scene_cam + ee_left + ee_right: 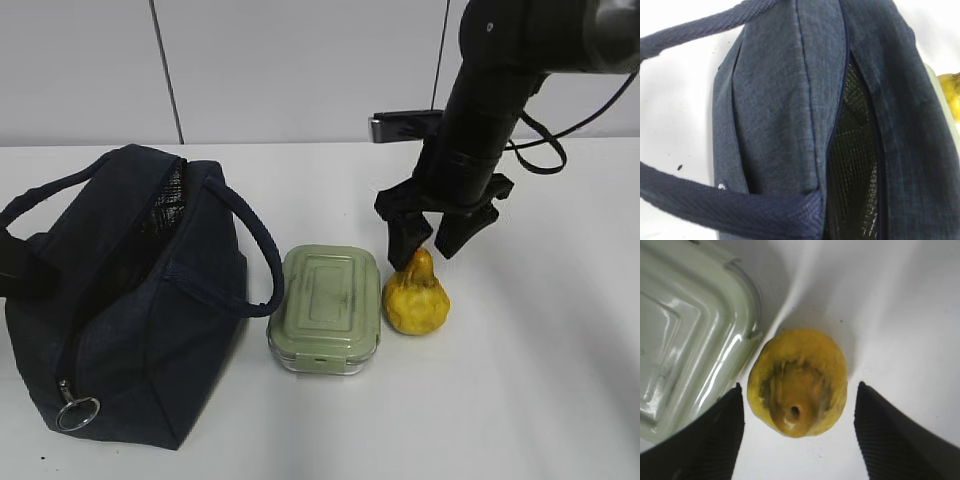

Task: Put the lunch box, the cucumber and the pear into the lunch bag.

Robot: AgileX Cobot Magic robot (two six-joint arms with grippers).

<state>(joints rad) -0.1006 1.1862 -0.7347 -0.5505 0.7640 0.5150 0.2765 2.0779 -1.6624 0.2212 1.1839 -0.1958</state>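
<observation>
The navy lunch bag [130, 300] stands at the left with its top zipper open, showing dark lining [855, 150]. The sage-green lunch box [325, 305] lies closed just right of the bag and shows in the right wrist view [685, 330]. The yellow pear [417, 300] stands upright against the box's right side. My right gripper [425, 252] is open right above the pear [800, 370], one finger on each side, not touching it [799, 385]. A dark shape at the bag's left end [15, 262] may be my left gripper; its fingers are hidden. The cucumber is out of view.
The bag's two loop handles [255, 250] splay out to either side of its opening; one crosses the bottom of the left wrist view [730, 205]. A metal ring pull [77, 410] hangs at the bag's near end. A white table [540, 400] extends to the right; a grey wall stands behind.
</observation>
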